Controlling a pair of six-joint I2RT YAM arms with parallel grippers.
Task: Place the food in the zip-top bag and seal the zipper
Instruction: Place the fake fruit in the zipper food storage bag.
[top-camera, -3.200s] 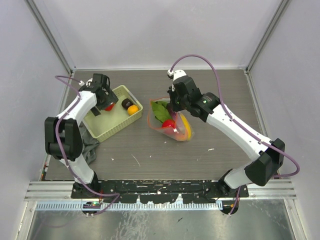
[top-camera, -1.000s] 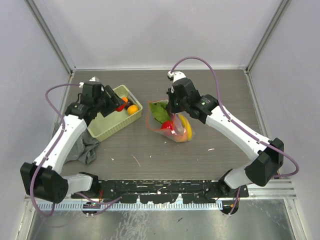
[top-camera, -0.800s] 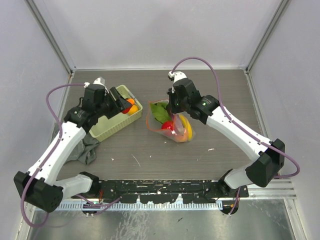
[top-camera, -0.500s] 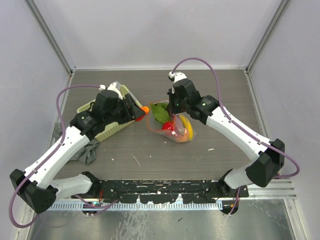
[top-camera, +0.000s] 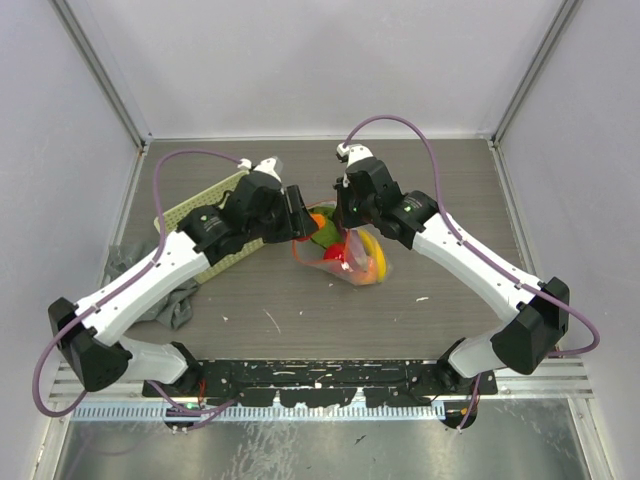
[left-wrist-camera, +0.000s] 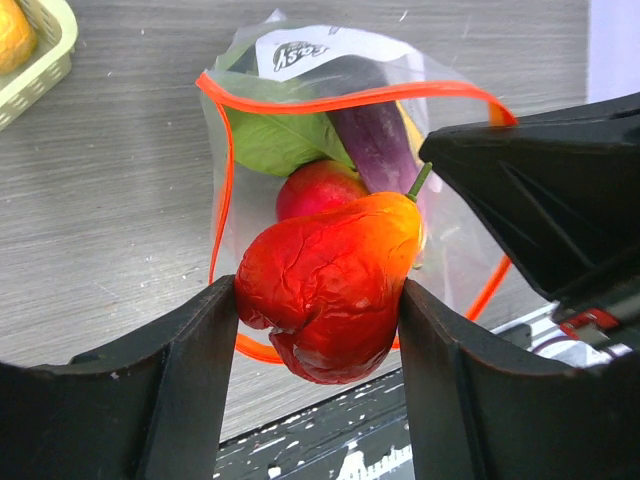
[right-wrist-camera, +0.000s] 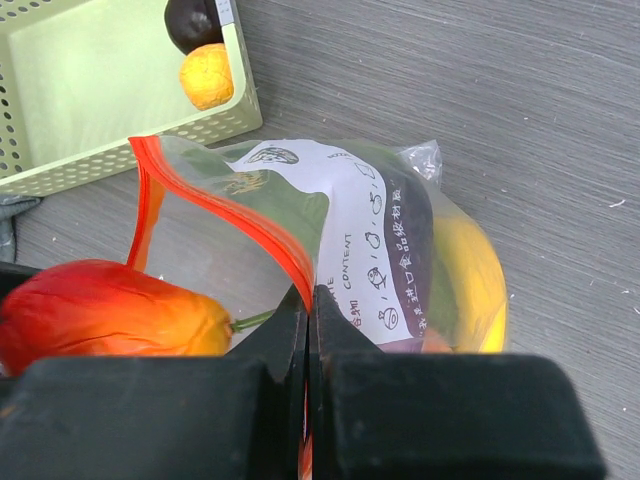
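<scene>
On the zip-top bag (right-wrist-camera: 445, 262), the white label (right-wrist-camera: 352, 238) reads "CONTENT".

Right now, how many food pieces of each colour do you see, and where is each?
Green leaf, in the bag: 1
Purple piece, in the bag: 1
Red piece, in the bag: 1
Yellow banana, in the bag: 1
Red-orange piece, in the left hand: 1
Orange piece, in the basket: 1
Dark brown piece, in the basket: 1
Total: 7
</scene>
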